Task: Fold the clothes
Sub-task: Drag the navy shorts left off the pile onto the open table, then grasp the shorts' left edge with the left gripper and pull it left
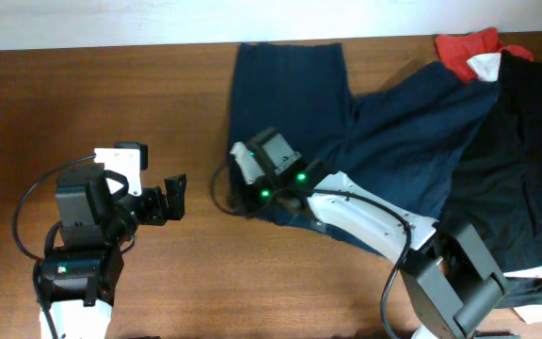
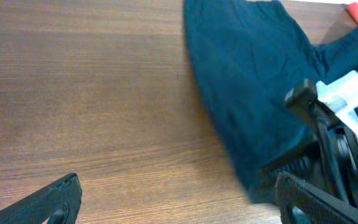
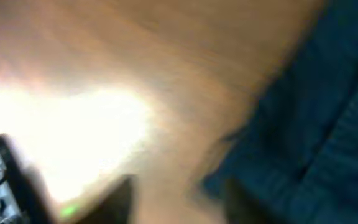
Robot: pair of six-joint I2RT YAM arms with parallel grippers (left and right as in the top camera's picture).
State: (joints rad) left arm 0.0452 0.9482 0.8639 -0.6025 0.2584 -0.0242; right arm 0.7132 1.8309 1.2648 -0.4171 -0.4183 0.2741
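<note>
The dark navy shorts [image 1: 346,122] lie spread from the back middle of the table toward the right, and their left part shows in the left wrist view [image 2: 247,81]. My right gripper [image 1: 243,200] is at the shorts' front left corner. The right wrist view is blurred: its fingers [image 3: 179,199] are apart, with bare wood between them and one finger at the edge of the navy cloth [image 3: 316,124]. My left gripper [image 1: 172,198] is open and empty over bare wood left of the shorts, fingers wide apart [image 2: 179,208].
A black garment [image 1: 516,160] lies at the right, overlapping the shorts. Red cloth [image 1: 464,52] and white cloth [image 1: 486,66] sit at the back right. The right arm [image 2: 337,124] shows in the left wrist view. The wooden table [image 1: 83,94] extends left.
</note>
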